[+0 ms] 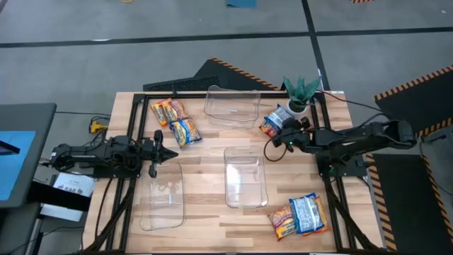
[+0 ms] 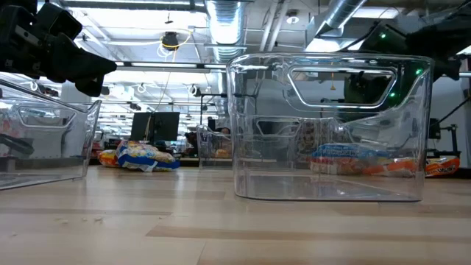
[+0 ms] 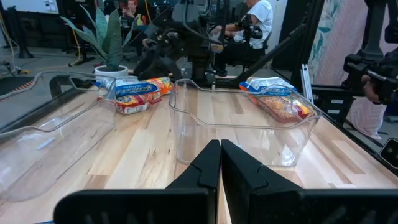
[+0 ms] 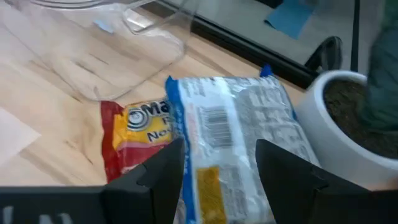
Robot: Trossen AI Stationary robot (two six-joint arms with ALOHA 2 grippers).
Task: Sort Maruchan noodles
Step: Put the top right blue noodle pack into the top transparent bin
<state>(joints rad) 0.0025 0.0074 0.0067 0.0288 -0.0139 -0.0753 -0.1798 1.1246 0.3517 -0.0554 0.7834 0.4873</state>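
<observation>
A blue-and-white noodle packet (image 4: 239, 124) lies barcode side up, partly on a red-brown one (image 4: 134, 127), beside a white plant pot (image 4: 348, 118). My right gripper (image 4: 221, 171) hangs open over it, one finger at each long side; the high view shows the right gripper (image 1: 281, 134) at this pair (image 1: 272, 122). Three more packets (image 1: 177, 120) lie at the far left, and two (image 1: 299, 214) near the right near corner. My left gripper (image 1: 157, 149) is shut and hovers between the left bin and the far-left packets, touching nothing; its fingers (image 3: 219, 165) point at the middle bin. My right gripper comes at the blue packet from above, slanting, with its open fingers (image 4: 163, 168) on either side across the packet's width. I cannot tell whether they touch it. The packet lies flat on the table and on the red-brown packet.
Three clear bins stand on the wooden table: one at the far edge (image 1: 232, 106), one in the middle (image 1: 245, 177), one near left (image 1: 161, 195). A potted plant (image 1: 300, 92) stands just behind the right gripper. People sit in the room beyond (image 3: 252, 25).
</observation>
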